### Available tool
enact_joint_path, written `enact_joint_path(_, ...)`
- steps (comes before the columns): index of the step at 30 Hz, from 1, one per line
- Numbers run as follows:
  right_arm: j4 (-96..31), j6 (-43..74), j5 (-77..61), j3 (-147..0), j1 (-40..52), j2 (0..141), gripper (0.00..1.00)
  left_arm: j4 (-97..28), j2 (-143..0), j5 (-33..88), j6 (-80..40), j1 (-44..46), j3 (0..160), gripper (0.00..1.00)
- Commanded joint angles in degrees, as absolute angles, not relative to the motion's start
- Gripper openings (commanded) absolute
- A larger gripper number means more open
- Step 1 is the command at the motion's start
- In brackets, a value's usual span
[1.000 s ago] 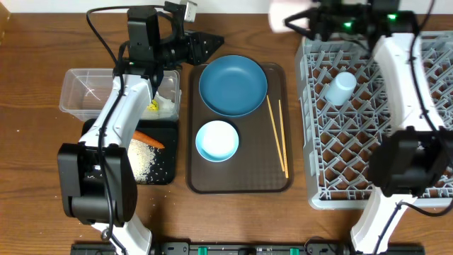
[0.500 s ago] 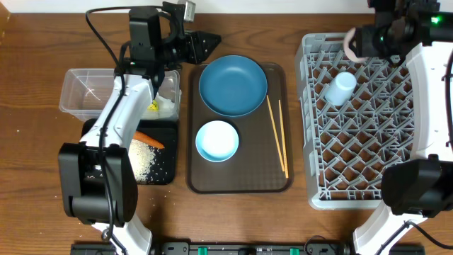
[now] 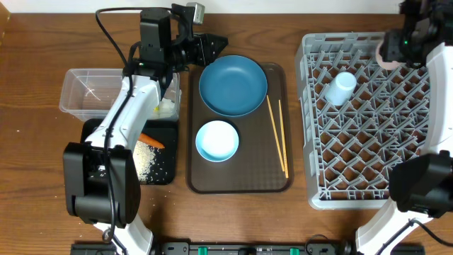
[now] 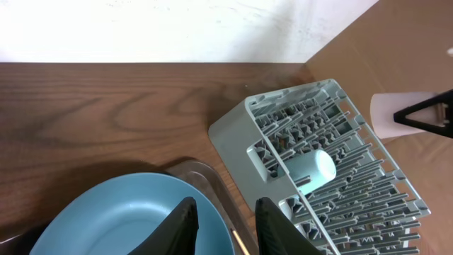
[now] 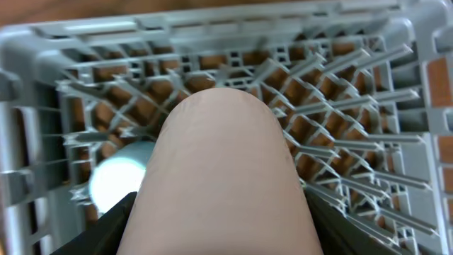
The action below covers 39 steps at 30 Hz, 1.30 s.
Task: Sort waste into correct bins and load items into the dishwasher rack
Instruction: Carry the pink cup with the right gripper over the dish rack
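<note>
R gripper [image 3: 393,48] clamped on pinkish-white cup [image 5: 223,163], over far middle part of dishwasher rack [image 3: 309,106]. Free cells straight below; light blue cup [image 3: 340,88] lies to its left. L gripper [image 4: 223,227] slightly parted, empty.

- Two cups: a blue cup [image 3: 340,88] and a pink cup [image 3: 391,49].
- Two chopsticks [image 3: 275,134].
- One plate [image 3: 233,86].
- One bowl [image 3: 216,140].
- One rack [image 3: 309,163].
- One brown tray [image 3: 241,177].
- One black tray [image 3: 171,134].
- One tub [image 3: 78,99].
- One carrot [image 3: 150,139].
- One heap of rice [image 3: 145,161].
- Two arms: left arm [image 3: 126,117], right arm [image 3: 439,92].
</note>
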<state>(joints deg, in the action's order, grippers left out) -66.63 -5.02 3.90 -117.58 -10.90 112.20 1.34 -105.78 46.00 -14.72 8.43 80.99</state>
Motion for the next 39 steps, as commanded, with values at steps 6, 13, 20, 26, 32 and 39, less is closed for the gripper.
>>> enact_joint_path(6,-66.41,-4.1,4.27,-118.34,-13.28,119.9,0.25,-0.01,-106.52,45.34,-13.74,8.45,80.73,0.29)
enact_joint_path(13,-65.39,-4.23,2.2,-118.34,-14.46,123.83,0.25,0.01,-106.52,45.34,-13.74,8.45,80.73,0.28)
enact_joint_path(20,-62.0,-4.36,0.89,-118.34,-14.61,124.84,0.24,-0.01,-106.52,45.34,-13.74,8.45,80.73,0.29)
enact_joint_path(26,-60.05,-5.19,-0.71,-118.54,-14.61,124.68,0.23,-0.01,-106.52,45.34,-13.74,8.45,80.73,0.29)
enact_joint_path(32,-61.39,-5.19,-0.69,-118.52,-14.61,124.31,0.22,-0.01,-106.52,45.34,-13.74,8.45,80.73,0.29)
enact_joint_path(39,-62.0,-5.19,-0.71,-118.06,-14.61,125.56,0.2,-1.17,-106.52,45.34,-13.74,8.45,80.73,0.28)
